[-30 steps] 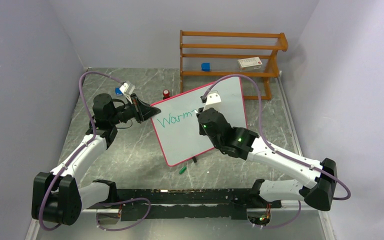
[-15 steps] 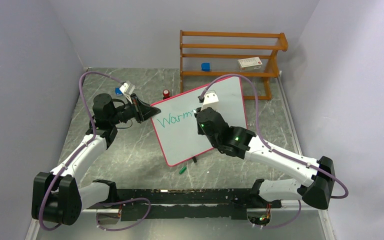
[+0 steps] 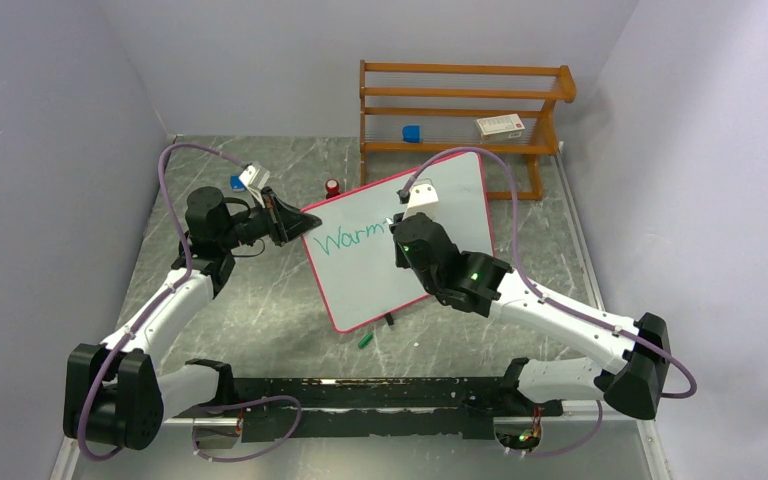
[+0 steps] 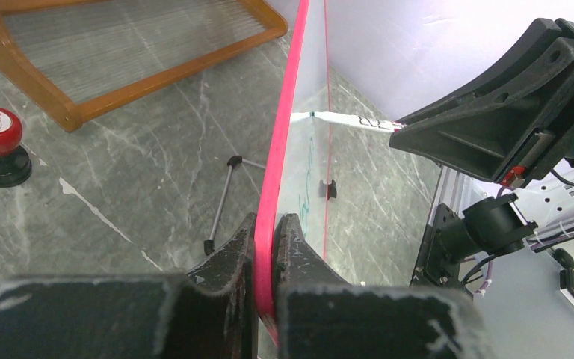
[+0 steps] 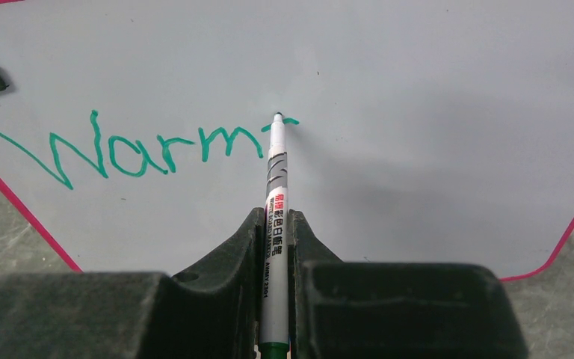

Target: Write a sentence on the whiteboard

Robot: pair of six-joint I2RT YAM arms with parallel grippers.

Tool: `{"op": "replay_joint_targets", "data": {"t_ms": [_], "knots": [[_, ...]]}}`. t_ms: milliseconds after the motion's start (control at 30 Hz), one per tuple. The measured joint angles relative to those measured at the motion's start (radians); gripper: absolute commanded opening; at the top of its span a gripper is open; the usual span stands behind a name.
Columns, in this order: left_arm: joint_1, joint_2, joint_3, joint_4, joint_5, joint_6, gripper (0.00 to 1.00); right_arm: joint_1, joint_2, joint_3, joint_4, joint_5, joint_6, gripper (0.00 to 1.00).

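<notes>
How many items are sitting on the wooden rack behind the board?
2: a blue block at the left of one shelf of the wooden rack, a white box at the right of that shelf. A corner of the whiteboard covers the rack's lower part, so more may be hidden.

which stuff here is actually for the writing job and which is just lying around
In use: white board with pink-red frame (left tool); white green-ink marker pen (right tool).
Lying about: orange wooden rack, small blue block, white box, red-topped black knob.
</notes>
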Motion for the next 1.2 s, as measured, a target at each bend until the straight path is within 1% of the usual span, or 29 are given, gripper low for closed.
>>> {"op": "replay_joint_targets", "data": {"t_ms": [533, 1200], "knots": [[0.0, 0.001, 0.0, 0.0, 0.0, 0.0, 0.05, -0.007, 0.0, 0.006, -0.007, -0.013, 0.006, 0.0], [0.0, 0.005, 0.003, -0.003, 0.0, 0.0, 0.05, -0.008, -0.006, -0.005, -0.058, -0.052, 0.041, 0.0]]}}
